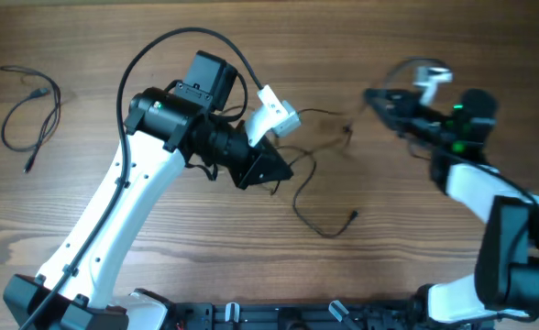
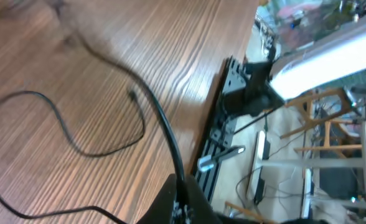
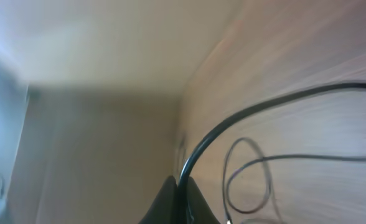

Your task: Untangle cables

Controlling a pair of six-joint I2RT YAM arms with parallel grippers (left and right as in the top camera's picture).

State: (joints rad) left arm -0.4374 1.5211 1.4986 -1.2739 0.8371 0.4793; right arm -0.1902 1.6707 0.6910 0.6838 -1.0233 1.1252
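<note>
The left gripper [image 2: 182,188] had its jaws pinched shut on a slack cable [image 2: 164,130], which curved away from the tips across the table [image 1: 86,37]. A looped cable [image 2: 63,129] lay just beside it, plug end free. The right gripper [image 3: 180,186] was closed the same way on a curved cable [image 3: 245,110] that swept away from its tips. I couldn't tell whether both held the same wire. A loose cable [image 1: 57,101] lay well apart, at the table's far left.
</note>
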